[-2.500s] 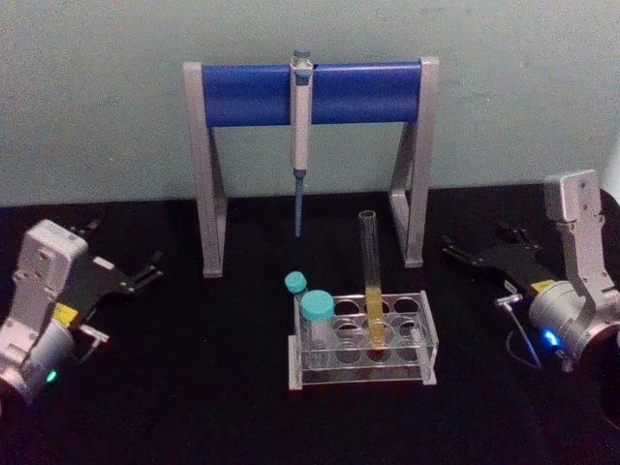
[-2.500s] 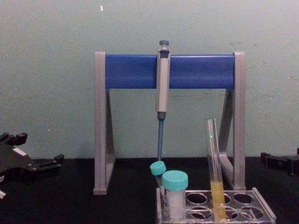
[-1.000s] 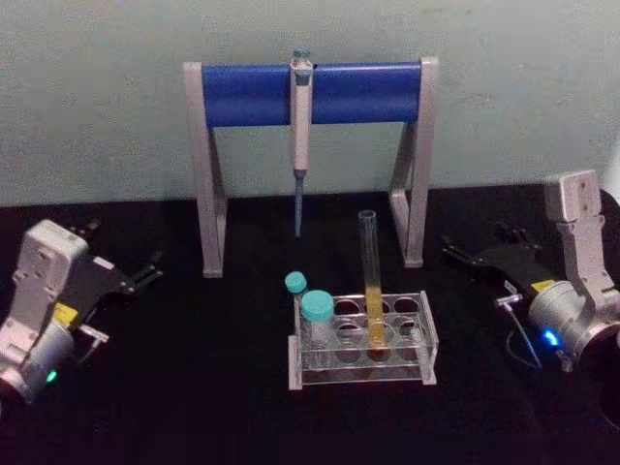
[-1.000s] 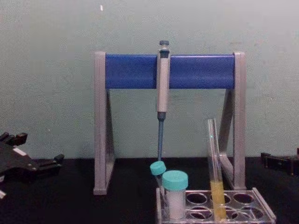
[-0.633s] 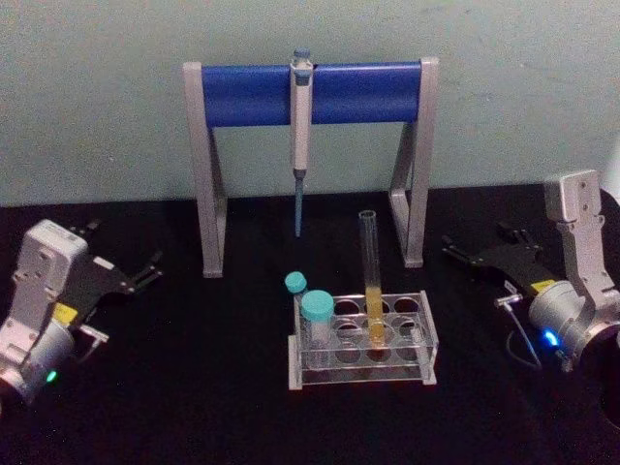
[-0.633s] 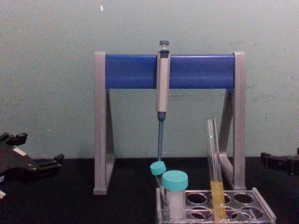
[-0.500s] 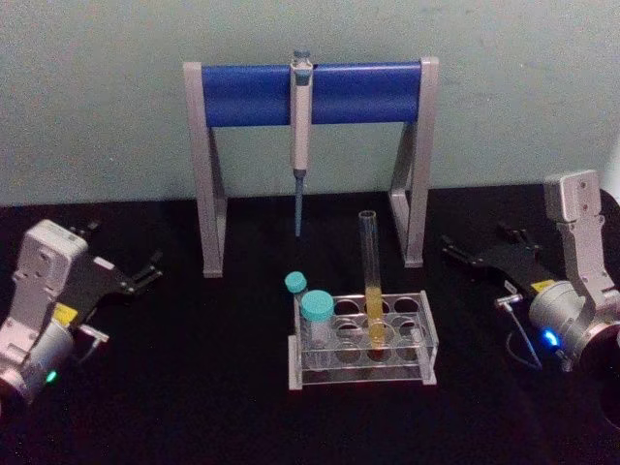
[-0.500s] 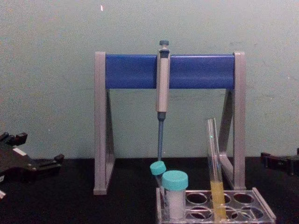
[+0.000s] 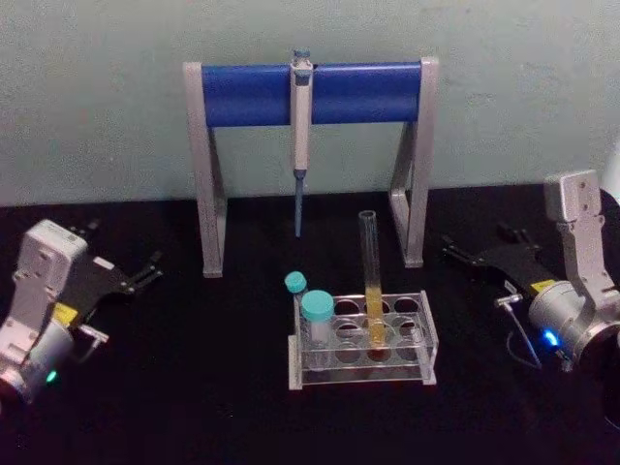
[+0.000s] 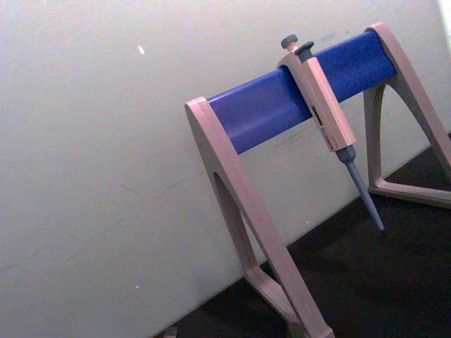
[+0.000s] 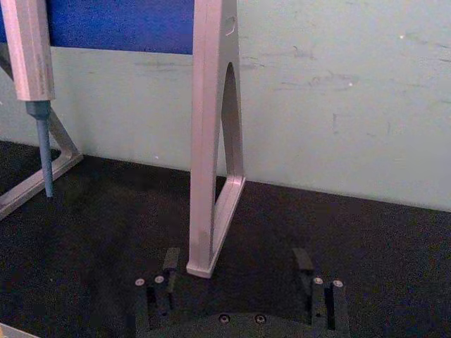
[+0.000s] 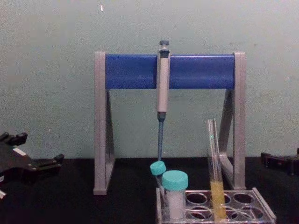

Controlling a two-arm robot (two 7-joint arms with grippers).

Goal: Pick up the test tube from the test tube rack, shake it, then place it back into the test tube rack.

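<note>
Nearest the robot, centre of the black table (image 9: pixel 194 387): the test tube rack (image 9: pixel 426 341), a low clear tray with rows of round holes. The test tube (image 9: pixel 371 281) stands in a middle hole, tilted a little, mouth open, yellow liquid in its lower part. Chest view has the same tube (image 12: pixel 215 168) rising well above the rack (image 12: pixel 264 211). Two teal-capped vials (image 9: pixel 316 320) occupy the rack's left end, one behind the other.

Left gripper (image 9: pixel 145 271) sits far out on the table's left side, well apart from the rack, fingers pointing toward the middle. Its fingers show a wide gap at the tips, nothing between them. In the chest view it (image 12: pixel 51 163) comes in low at the left edge.

Right gripper (image 9: pixel 463 254) sits far out on the right side, also well apart from the rack and tube, tips aimed inward. Its wrist view shows the two fingers (image 11: pixel 170 264) spread wide, empty. Chest view catches its tip (image 12: pixel 271 159) at the right edge.

The tube stands between the two grippers, touched by neither; the right one is somewhat the nearer.

Farther back, against the pale wall (image 9: pixel 97 97): a grey-legged stand (image 9: pixel 205 174) with a blue crossbar (image 9: pixel 242 95). A pipette (image 9: pixel 301 126) hangs from the bar's middle, tip down, clear of the table. The right wrist view looks straight at the stand's right leg (image 11: pixel 211 141).
</note>
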